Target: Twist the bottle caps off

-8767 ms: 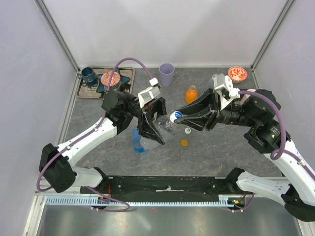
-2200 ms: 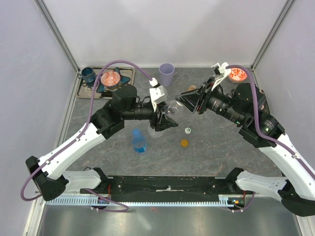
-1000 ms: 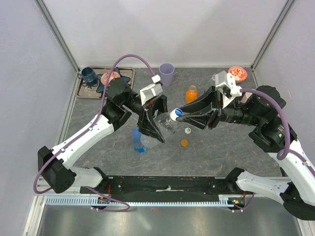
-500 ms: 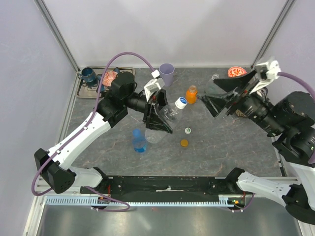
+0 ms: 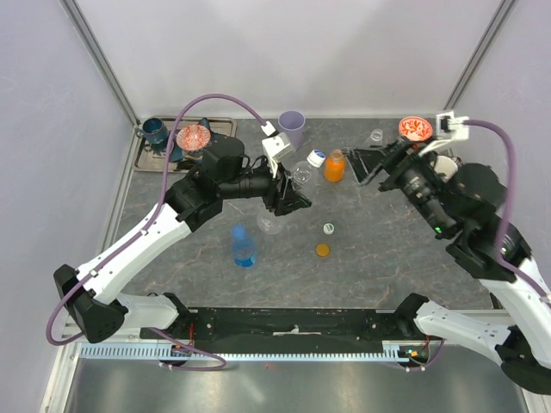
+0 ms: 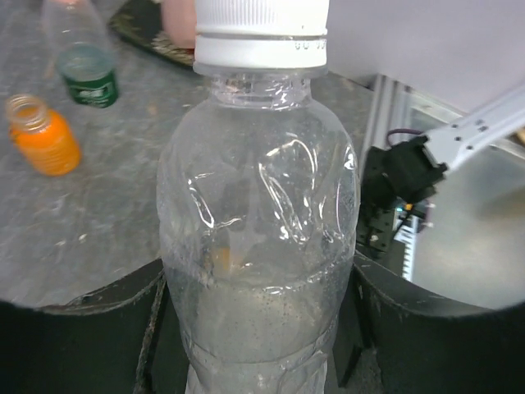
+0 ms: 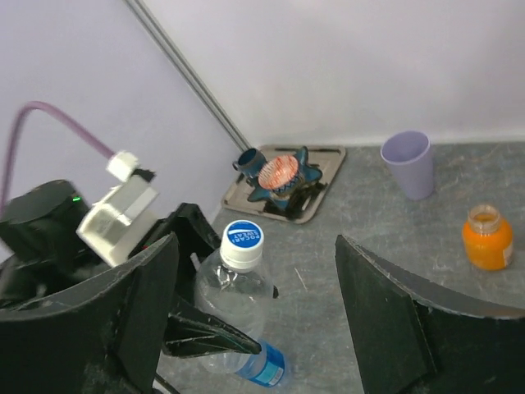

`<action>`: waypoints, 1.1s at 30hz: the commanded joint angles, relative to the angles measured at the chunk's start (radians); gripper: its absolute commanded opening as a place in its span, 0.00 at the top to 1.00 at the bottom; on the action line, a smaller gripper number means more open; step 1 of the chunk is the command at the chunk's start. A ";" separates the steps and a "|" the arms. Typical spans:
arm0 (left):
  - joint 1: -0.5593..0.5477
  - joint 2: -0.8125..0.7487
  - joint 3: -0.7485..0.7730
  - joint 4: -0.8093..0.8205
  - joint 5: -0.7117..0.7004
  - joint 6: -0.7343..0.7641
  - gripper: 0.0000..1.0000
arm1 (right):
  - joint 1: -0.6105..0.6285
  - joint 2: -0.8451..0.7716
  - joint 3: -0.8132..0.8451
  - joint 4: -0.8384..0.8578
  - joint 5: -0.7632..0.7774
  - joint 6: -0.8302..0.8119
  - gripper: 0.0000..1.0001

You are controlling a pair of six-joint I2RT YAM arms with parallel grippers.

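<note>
Since the frame half a second back, the right arm has moved a little to the left and toward the rear of the bench point(image 5: 387, 241). Meanwhile the left arm has carried the clear bottle point(image 6: 258, 238) closer to the back edge, near the lilac cup point(image 5: 292, 129).

The left gripper point(image 5: 289, 196) is clamped round the bottle's lower body, holding it off the bench with the neck angled toward the right arm. The right gripper point(image 5: 363, 163) hangs apart from it, fingers spread wide with nothing between them.

The orange bottle point(image 5: 335, 165) stands open just beside the held bottle's top, and the blue bottle point(image 5: 244, 245) stands nearer the front edge. The white cap point(image 6: 261, 33) is still on the clear bottle's neck. The green-and-white cap point(image 5: 328, 228) and the orange cap point(image 5: 322, 250) lie loose mid-bench.

I take this as a reset between twists. I'd bring the right fingers back in line with the neck and close on the cap's ribbed skirt only. The wall looks thin and dented, so the left grip should be firm without crushing it. I'd also keep the neck up, since there seems to be liquid inside.
</note>
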 commanded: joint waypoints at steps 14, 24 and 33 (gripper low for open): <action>-0.167 -0.026 0.020 -0.022 -0.548 0.191 0.55 | 0.003 0.200 0.070 -0.051 -0.089 0.139 0.21; -0.189 -0.033 0.005 -0.001 -0.566 0.191 0.55 | 0.003 0.228 0.041 -0.041 -0.086 0.146 0.43; -0.201 -0.039 0.002 0.001 -0.569 0.198 0.55 | 0.002 0.246 0.024 -0.028 -0.075 0.142 0.51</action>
